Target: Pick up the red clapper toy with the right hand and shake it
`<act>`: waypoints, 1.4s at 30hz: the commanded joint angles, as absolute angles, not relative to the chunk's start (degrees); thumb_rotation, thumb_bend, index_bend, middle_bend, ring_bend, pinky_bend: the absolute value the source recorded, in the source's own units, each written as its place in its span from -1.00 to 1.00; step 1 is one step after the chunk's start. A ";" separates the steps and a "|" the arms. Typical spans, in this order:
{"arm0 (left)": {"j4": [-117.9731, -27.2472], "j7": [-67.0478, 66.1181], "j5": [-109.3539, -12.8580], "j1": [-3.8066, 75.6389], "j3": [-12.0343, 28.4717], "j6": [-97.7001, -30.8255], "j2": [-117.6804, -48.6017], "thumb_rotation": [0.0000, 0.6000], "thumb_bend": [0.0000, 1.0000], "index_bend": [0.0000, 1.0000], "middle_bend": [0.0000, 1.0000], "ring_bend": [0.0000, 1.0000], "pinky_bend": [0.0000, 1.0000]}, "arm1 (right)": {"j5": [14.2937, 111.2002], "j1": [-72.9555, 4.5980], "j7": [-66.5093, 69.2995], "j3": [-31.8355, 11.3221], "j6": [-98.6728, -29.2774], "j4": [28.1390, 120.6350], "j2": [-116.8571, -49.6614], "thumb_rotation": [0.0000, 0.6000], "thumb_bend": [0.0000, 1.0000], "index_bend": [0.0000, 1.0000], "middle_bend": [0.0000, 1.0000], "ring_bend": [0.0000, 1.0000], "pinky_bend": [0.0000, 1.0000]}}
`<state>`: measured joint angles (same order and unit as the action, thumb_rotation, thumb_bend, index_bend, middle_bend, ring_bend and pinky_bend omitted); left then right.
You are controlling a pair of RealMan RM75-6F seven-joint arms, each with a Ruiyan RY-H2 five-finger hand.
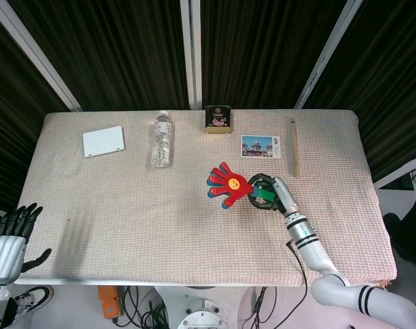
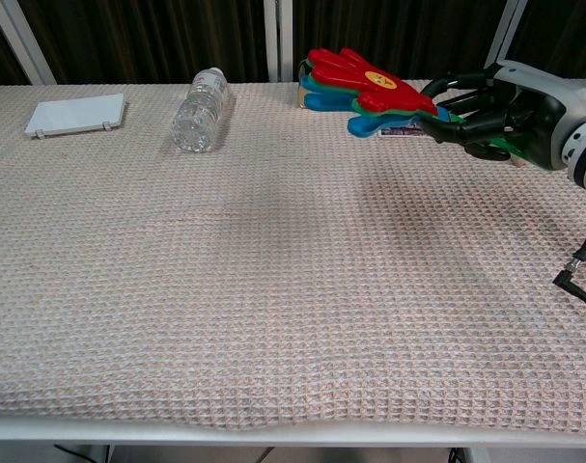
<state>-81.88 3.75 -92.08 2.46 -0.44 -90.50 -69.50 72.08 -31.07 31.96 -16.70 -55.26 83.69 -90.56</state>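
**Clapper in the air, shake under way**

The right hand (image 2: 486, 114) has its dark fingers wrapped round the green handle of the red clapper toy (image 2: 365, 79), and the toy is clear of the table (image 1: 125, 205), carried above the cloth a little to the 3 o'clock side of centre. From the head view, the red palm (image 1: 227, 184) fans out toward 9 o'clock from the hand (image 1: 269, 193), with the blue leaf peeking out beneath it. The chest view shows the leaves tilted, tips raised toward the far edge.

The judgement here: the pick-up is done and the step in hand is the shake itself. To do it well, the grip should sit firm on the handle only, leaving the leaves free to slap. The swing wants to be a short, sharp wrist motion, held high enough that the tips do not brush the cloth.

There is company nearby. The postcard (image 1: 262, 146) and the tin (image 1: 218, 118) lie toward 12 o'clock of the toy, the wooden stick (image 1: 294, 147) toward 1 o'clock, the water bottle (image 1: 162, 140) toward 10 o'clock. A wide sweep could clip them.

The left hand (image 1: 9, 243) hangs off the table at 8 o'clock, fingers apart, holding nothing.
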 commanded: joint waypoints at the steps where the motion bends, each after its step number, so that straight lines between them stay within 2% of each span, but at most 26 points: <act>1: -81.81 3.86 -92.08 2.43 -0.44 -90.55 -69.51 1.00 -0.64 -0.93 -1.00 -1.00 -1.00 | 73.08 -32.65 23.60 -15.46 -57.26 78.06 -96.21 1.00 -0.15 0.83 0.82 0.72 0.96; 6: -81.58 4.16 -91.97 2.30 -0.46 -90.64 -69.53 1.00 -0.64 -0.93 -1.00 -1.00 -1.00 | 73.12 -34.40 19.94 -15.31 -57.66 73.21 -100.19 1.00 -0.18 0.81 0.81 0.69 0.96; 10: -81.42 4.42 -91.88 2.15 -0.41 -90.88 -69.48 1.00 -0.64 -0.93 -1.00 -1.00 -1.00 | 73.30 -35.29 19.02 -14.93 -57.14 71.02 -101.80 1.00 -0.29 0.67 0.66 0.55 0.93; 12: -81.33 4.57 -91.83 2.07 -0.39 -91.00 -69.44 1.00 -0.64 -0.93 -1.00 -1.00 -1.00 | 74.40 -35.96 18.49 -13.59 -55.44 70.57 -101.21 1.00 -0.50 0.28 0.27 0.10 0.61; 13: -81.28 4.63 -91.80 2.02 -0.39 -91.06 -69.42 1.00 -0.64 -0.93 -1.00 -1.00 -1.00 | 74.94 -36.41 17.86 -12.78 -54.14 70.56 -100.47 1.00 -0.69 -0.11 -0.12 -0.35 0.15; 14: -81.23 4.72 -91.76 1.95 -0.40 -91.12 -69.40 1.00 -0.64 -0.93 -1.00 -1.00 -1.00 | 75.53 -36.91 16.93 -12.07 -52.94 70.77 -99.43 1.00 -0.88 -0.60 -0.58 -0.79 -0.45; 15: -81.19 4.79 -91.75 1.90 -0.41 -91.15 -69.38 1.00 -0.64 -0.93 -1.00 -1.00 -1.00 | 75.73 -37.09 16.54 -11.86 -52.58 71.10 -98.89 1.00 -0.95 -0.80 -0.78 -0.94 -0.73; 16: -81.15 4.83 -91.74 1.87 -0.41 -91.19 -69.38 1.00 -0.64 -0.93 -1.00 -1.00 -1.00 | 75.82 -37.14 16.12 -11.80 -52.57 71.40 -98.45 1.00 -1.00 -0.97 -0.96 -1.00 -0.96; 21: -81.12 4.88 -91.85 1.84 -0.40 -91.30 -69.43 1.00 -0.64 -0.93 -1.00 -1.00 -1.00 | 75.79 -36.76 11.26 -11.76 -54.40 73.71 -96.09 1.00 -1.00 -1.00 -1.00 -1.00 -1.00; 26: -81.35 4.69 -91.97 1.77 -0.35 -91.57 -69.41 1.00 -0.64 -0.93 -1.00 -1.00 -1.00 | 76.78 -34.33 9.91 -11.34 -58.25 80.09 -91.05 1.00 -1.00 -1.00 -1.00 -1.00 -1.00; 29: -81.46 4.53 -91.95 1.69 -0.35 -91.64 -69.39 1.00 -0.64 -0.93 -1.00 -1.00 -1.00 | 79.64 -31.19 9.50 -9.47 -62.61 84.90 -85.60 1.00 -1.00 -1.00 -1.00 -1.00 -1.00; 33: -81.91 4.12 -92.01 1.78 -0.36 -91.48 -69.37 1.00 -0.64 -0.93 -1.00 -1.00 -1.00 | 84.39 -24.69 3.89 -5.34 -72.14 87.57 -78.21 1.00 -1.00 -1.00 -1.00 -1.00 -1.00; 36: -82.29 3.77 -92.07 1.83 -0.47 -91.25 -69.25 1.00 -0.64 -0.92 -1.00 -1.00 -1.00 | 84.05 -19.03 -2.55 -3.11 -78.88 86.75 -75.80 1.00 -0.99 -1.00 -1.00 -1.00 -1.00; 42: -82.50 3.57 -92.32 2.03 -0.71 -90.75 -68.97 1.00 -0.64 -0.93 -1.00 -1.00 -1.00 | 80.91 -9.99 -8.87 0.04 -86.58 83.92 -74.28 1.00 -0.96 -1.00 -1.00 -1.00 -1.00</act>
